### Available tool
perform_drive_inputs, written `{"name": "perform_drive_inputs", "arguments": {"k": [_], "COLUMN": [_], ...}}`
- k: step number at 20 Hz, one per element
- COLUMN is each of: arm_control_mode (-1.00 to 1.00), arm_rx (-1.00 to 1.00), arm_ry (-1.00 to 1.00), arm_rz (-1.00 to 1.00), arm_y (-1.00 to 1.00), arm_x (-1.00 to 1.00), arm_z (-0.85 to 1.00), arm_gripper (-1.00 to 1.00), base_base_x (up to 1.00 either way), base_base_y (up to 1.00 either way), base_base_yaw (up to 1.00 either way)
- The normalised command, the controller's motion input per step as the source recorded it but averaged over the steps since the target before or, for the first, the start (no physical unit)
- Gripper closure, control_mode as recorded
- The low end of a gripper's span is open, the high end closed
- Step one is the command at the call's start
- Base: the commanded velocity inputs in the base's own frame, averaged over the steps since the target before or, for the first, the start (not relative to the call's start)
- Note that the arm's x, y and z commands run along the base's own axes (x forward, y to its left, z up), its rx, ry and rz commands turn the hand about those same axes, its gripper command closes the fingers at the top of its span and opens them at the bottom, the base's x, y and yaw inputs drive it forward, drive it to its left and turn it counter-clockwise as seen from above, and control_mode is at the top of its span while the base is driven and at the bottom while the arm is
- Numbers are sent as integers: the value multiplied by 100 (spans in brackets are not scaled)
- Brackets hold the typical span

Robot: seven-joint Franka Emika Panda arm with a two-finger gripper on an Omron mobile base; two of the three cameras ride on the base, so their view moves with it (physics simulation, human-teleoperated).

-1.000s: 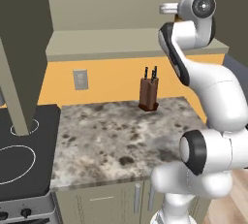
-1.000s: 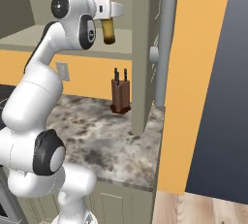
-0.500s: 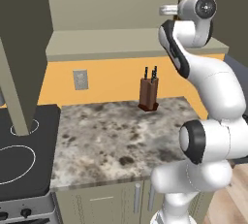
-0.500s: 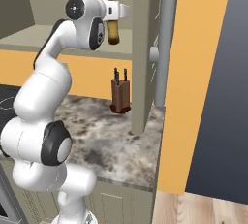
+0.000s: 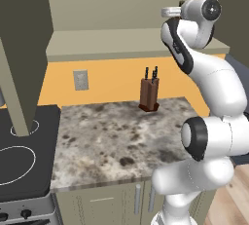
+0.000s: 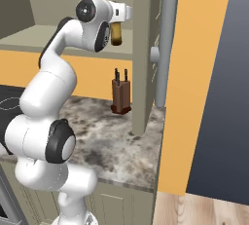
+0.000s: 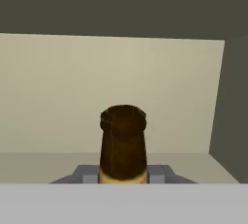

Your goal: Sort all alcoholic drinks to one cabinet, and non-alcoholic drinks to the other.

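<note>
A white robot arm reaches up to an open upper cabinet (image 6: 68, 34) above a speckled stone counter (image 5: 112, 141). Its gripper (image 6: 116, 24) is closed around a small brown beer bottle (image 6: 116, 33), one of the alcoholic drinks to be sorted. In the right base view the bottle hangs upright below the hand, near the cabinet's right-hand wall and above its shelf. I cannot tell whether its base touches the shelf yet.

In the hand view, the bottle (image 7: 123, 143) rises dark and brown in the middle, held between grey finger pads (image 7: 157, 173). Beyond it are the pale back wall of the cabinet and a darker side wall to the right.

On the counter far below, a wooden knife block (image 5: 149, 94) stands against the orange wall. A black stovetop (image 5: 19, 156) lies to the left. A long grey handle (image 6: 164, 48) on the open cabinet door is to the right.

Judging the risks: if the jaws release while the bottle hangs above the shelf, it could tip or roll out and fall to the counter. Moving further right could knock the bottle against the side wall and twist it in the grip.
</note>
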Motion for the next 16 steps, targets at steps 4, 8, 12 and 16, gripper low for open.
{"name": "perform_drive_inputs", "arguments": {"k": [4,8,12,16], "arm_control_mode": [-100,-100,-100,-100], "arm_rx": [0,0,0,0], "arm_ry": [0,0,-3,-5], "arm_rz": [4,3,0,0], "arm_y": [-3,0,-2,-7], "arm_x": [22,1,-5,-18], "arm_z": [-16,-14,0,0], "arm_gripper": [100,-100,-100,-100], "base_base_x": [0,0,0,0], "base_base_y": [0,0,0,0], "base_base_yaw": [0,0,0,0]}}
